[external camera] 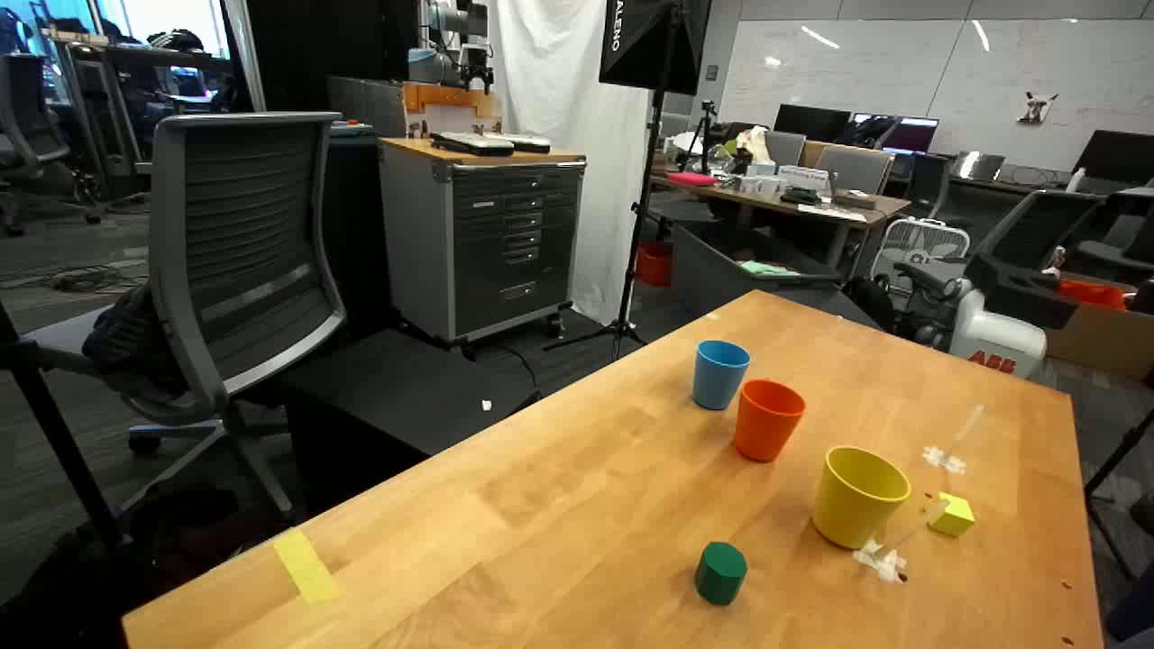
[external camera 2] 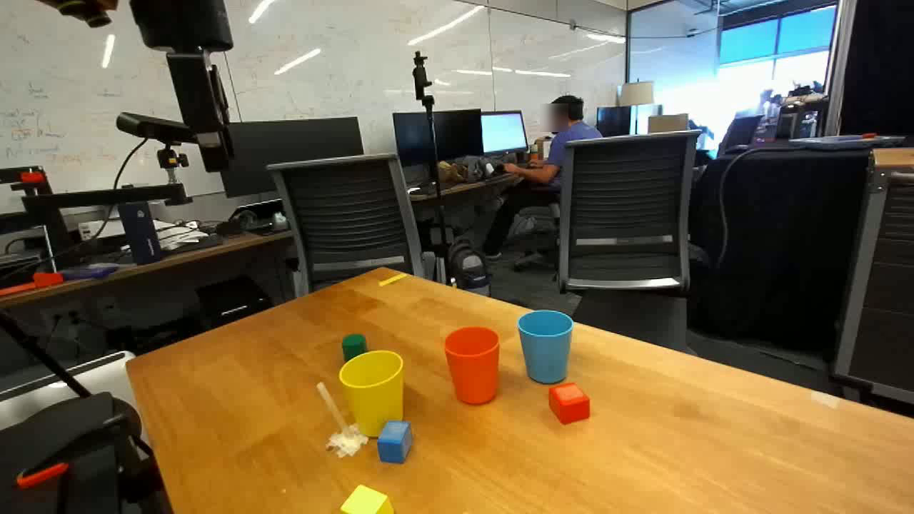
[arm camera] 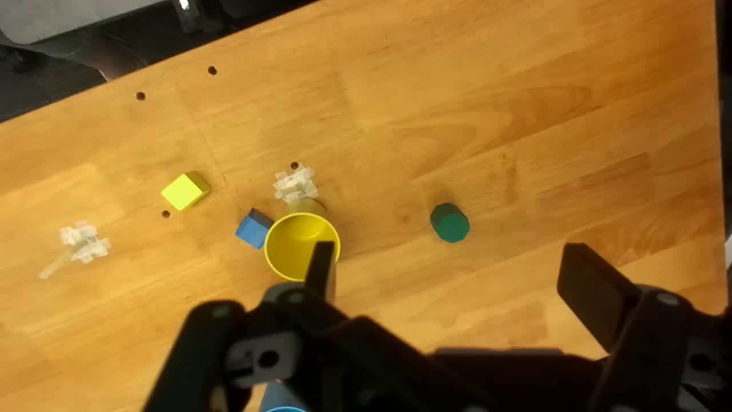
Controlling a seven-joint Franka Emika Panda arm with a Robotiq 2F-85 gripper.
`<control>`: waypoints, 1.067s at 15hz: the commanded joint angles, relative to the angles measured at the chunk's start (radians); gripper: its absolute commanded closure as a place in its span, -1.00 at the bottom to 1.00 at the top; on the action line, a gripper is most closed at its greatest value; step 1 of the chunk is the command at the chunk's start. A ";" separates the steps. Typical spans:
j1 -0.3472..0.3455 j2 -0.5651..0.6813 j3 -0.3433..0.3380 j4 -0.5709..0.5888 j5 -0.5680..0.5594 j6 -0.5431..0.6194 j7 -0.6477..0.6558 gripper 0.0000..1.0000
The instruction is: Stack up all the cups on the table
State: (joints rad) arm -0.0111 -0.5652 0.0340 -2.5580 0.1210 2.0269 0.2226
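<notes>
The blue cup (external camera: pixel 719 379) (external camera 2: pixel 545 350), the orange-red cup (external camera: pixel 766 424) (external camera 2: pixel 474 368) and the yellow cup (external camera: pixel 852 505) (external camera 2: pixel 375 392) stand upright and apart, in a rough row on the wooden table (external camera: pixel 541 505) (external camera 2: pixel 643 428). In the wrist view, the yellow cup (arm camera: pixel 291 249) shows its open mouth behind the left finger. Only a bit of the blue cup (arm camera: pixel 280 399) shows at the bottom edge, and the orange-red cup is not visible. My gripper (arm camera: pixel 449 249) is open and empty, high above the table. It also hangs at the top left in an exterior view (external camera 2: pixel 218 153).
A green block (external camera: pixel 720 575) (arm camera: pixel 450 223), a yellow block (external camera: pixel 952 514) (arm camera: pixel 184 191), a blue block (external camera 2: pixel 395 441) beside the yellow cup, and a red block (external camera 2: pixel 569 403) near the blue cup lie on the table. A taped clear stick (external camera 2: pixel 332 407) rises near the yellow cup.
</notes>
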 commanded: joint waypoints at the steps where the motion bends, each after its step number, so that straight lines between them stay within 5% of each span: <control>1: -0.005 0.000 0.004 0.004 0.002 -0.002 -0.002 -1.00; 12: -0.005 -0.003 0.004 0.006 0.002 -0.002 -0.002 -1.00; 16: -0.023 0.014 0.014 -0.008 0.011 0.121 0.064 -1.00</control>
State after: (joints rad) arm -0.0154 -0.5623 0.0340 -2.5659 0.1210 2.0802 0.2426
